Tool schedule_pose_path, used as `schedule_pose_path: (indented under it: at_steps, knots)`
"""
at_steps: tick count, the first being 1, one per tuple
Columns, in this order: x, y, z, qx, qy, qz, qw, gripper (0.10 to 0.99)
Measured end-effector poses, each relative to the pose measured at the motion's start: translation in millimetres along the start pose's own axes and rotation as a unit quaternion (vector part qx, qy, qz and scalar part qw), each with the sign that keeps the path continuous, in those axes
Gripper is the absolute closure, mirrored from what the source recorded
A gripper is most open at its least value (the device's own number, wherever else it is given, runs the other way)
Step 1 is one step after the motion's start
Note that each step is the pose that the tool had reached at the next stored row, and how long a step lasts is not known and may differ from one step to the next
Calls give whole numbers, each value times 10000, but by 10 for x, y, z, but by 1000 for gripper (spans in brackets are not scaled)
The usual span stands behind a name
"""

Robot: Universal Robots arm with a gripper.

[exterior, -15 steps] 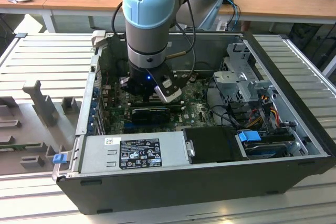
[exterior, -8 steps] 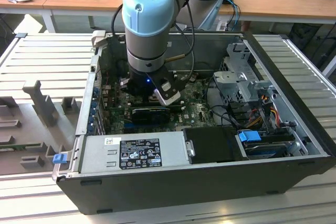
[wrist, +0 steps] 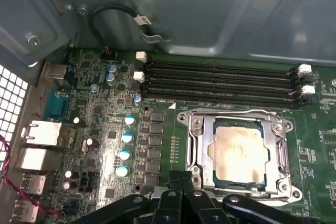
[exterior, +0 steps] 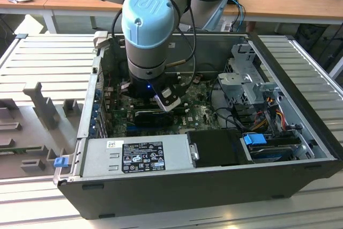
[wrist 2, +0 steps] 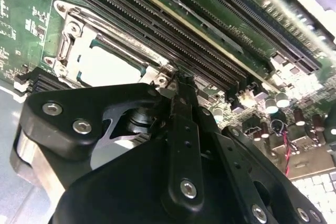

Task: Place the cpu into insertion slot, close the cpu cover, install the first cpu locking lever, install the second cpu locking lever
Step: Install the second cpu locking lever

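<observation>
Reaching down from the exterior view's top edge, the robot arm [exterior: 147, 25] stands inside an open computer case [exterior: 214, 186] lying on its side. Its gripper [exterior: 146, 98] sits low over the green motherboard [exterior: 201, 115], near the middle of the case. The grey power supply [exterior: 134, 156] lies along the near wall of the case, and the metal drive cage [exterior: 244, 81] stands toward the exterior view's right.

In the second wrist view, the black gripper [wrist 2: 181, 85] has its fingers [wrist 2: 181, 114] pressed together, with no object seen between them. The tips rest at one corner of the cpu cover [wrist 2: 71, 51], right beside the memory slots [wrist 2: 173, 35]. The cpu [wrist 2: 107, 66] shows pale through the cover's window.

In the first wrist view, the cpu [wrist: 236, 153] lies flat in the insertion slot [wrist: 210, 174], and the cpu cover [wrist: 275, 150] lies closed down around it as a silvery frame. The gripper [wrist: 181, 178] is touching or just beside the cover's corner; contact cannot be confirmed. Four memory slots [wrist: 220, 80] run just beyond the cover, on the side away from the gripper. A row of capacitors [wrist: 126, 145] stands beside the cover, toward the rear ports [wrist: 39, 135].
</observation>
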State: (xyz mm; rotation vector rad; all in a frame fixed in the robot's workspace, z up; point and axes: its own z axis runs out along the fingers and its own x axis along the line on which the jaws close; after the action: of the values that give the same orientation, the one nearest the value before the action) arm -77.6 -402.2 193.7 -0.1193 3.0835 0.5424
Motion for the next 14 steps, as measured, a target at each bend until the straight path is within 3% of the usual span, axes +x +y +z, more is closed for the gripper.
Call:
schedule_pose_path:
  at_steps: [6,14]
  knots:
    - [1,1,-14,-19,-1,0,10000,980]
    - [-3,49,-144,-19,-2,-1,10000,980]
